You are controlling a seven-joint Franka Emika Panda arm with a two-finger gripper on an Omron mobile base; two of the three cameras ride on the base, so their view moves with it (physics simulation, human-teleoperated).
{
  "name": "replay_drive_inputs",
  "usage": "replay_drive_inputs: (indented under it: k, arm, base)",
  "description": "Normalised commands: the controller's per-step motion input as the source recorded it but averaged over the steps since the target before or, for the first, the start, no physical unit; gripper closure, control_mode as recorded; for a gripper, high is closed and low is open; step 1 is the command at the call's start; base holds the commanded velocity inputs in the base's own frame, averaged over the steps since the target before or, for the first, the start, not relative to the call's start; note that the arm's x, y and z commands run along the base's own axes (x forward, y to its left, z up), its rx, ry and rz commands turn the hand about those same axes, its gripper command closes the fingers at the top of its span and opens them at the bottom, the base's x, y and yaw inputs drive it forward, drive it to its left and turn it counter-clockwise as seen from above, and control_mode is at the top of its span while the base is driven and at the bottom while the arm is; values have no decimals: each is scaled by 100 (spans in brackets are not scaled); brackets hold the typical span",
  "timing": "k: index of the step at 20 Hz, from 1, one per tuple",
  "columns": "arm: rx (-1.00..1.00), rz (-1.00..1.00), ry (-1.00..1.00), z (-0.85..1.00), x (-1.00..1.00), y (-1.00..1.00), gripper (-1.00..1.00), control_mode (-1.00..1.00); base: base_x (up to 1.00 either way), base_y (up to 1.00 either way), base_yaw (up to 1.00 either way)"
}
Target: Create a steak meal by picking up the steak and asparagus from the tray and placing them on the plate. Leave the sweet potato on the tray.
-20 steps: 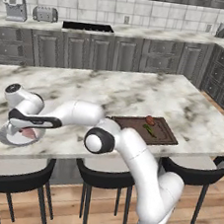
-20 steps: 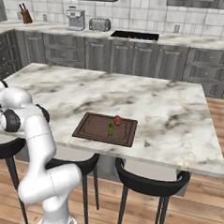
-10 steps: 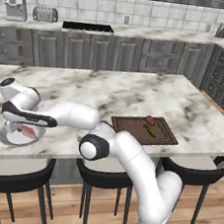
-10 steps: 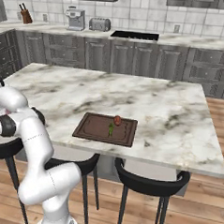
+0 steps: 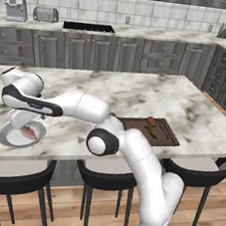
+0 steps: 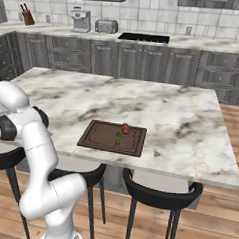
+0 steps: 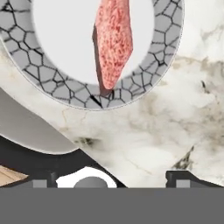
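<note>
Steak (image 7: pixel 113 41) lies on the plate (image 7: pixel 168 57), my tool (image 7: pixel 107 181) above it, jaws apart and empty. Asparagus (image 5: pixel 151 131) waits on the tray (image 5: pixel 133 123) beside the potato (image 5: pixel 151 121); I risk nudging or grabbing that instead.

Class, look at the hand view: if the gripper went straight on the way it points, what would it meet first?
Probably the bare marble counter just beside the plate, not the steak lying on it. The gripper looks down at the counter, with the plate's rim above centre; depth is hard to judge.
</note>
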Motion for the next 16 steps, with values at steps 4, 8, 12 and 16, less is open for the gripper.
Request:
replay_drive_inputs:
  k: [4, 8, 12, 16]
  arm:
    - [26, -11, -11, -5, -79, -100, -100, -100]
    - [30, -12, -14, 0, -36, -100, -100, -100]
    - [27, -15, -18, 0, 0, -100, -100, -100]
    - [23, -17, -14, 0, 0, -100, -100, -100]
  base:
    - [0, 0, 0]
    - [0, 0, 0]
    - [0, 0, 0]
    - [0, 0, 0]
